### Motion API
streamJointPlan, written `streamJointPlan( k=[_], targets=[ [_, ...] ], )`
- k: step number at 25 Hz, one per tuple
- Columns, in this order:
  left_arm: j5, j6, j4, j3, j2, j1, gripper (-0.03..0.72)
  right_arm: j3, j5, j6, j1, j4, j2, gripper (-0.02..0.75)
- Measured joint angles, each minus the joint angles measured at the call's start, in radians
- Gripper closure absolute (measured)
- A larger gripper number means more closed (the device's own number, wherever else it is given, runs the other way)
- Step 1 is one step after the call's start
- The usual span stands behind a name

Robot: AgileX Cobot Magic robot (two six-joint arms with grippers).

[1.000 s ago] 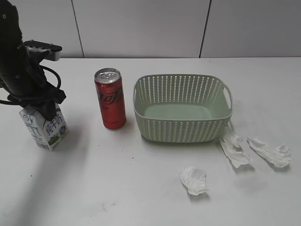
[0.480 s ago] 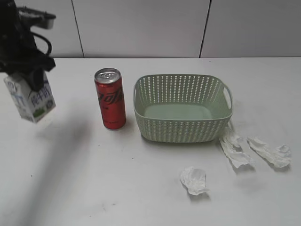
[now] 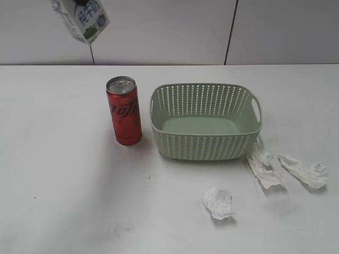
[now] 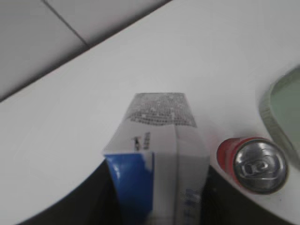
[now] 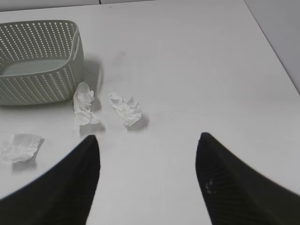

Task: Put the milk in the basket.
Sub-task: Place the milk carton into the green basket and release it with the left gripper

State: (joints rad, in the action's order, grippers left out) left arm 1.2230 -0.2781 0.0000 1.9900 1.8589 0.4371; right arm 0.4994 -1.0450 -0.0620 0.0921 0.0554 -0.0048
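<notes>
White table – milk (image 3: 83,18) aloft (L gripper (image 4: 157,206)), basket (image 3: 205,138) below

In the exterior view the milk (image 3: 83,20) is cut by the top edge, so only its lower part shows, and the left gripper that carries it is out of that picture. In the left wrist view the milk (image 4: 159,168) fills the bottom middle and is cut by the lower edge; its blue print is too blurred to read. The left gripper fingers (image 4: 105,199) are only dark shapes beside the carton. The basket (image 4: 281,117) shows only a piece of rim at the right edge. The right gripper (image 5: 147,154) fingers are cut by the bottom edge.
</notes>
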Motion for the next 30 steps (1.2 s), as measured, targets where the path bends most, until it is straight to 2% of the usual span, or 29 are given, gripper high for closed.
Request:
streamJointPlan(
  k=[8,15,20,30],
  targets=[
    [0.013,0.000,0.015,0.030,0.022,0.210,0.398,0.000,0.000,0.000,0.000,0.000,0.000,0.219],
    [0.016,0.000,0.012,0.117,0.182,0.370,0.398,0.000,0.000,0.000,0.000,0.000,0.000,0.219],
    [-0.014,0.000,-0.016,0.202,0.315,0.415,0.398,0.000,0.000,0.000,0.000,0.000,0.000,0.219],
    [-0.079,-0.052,-0.016,0.208,0.478,0.412,0.398,0.000,0.000,0.000,0.000,0.000,0.000,0.219]
  ],
)
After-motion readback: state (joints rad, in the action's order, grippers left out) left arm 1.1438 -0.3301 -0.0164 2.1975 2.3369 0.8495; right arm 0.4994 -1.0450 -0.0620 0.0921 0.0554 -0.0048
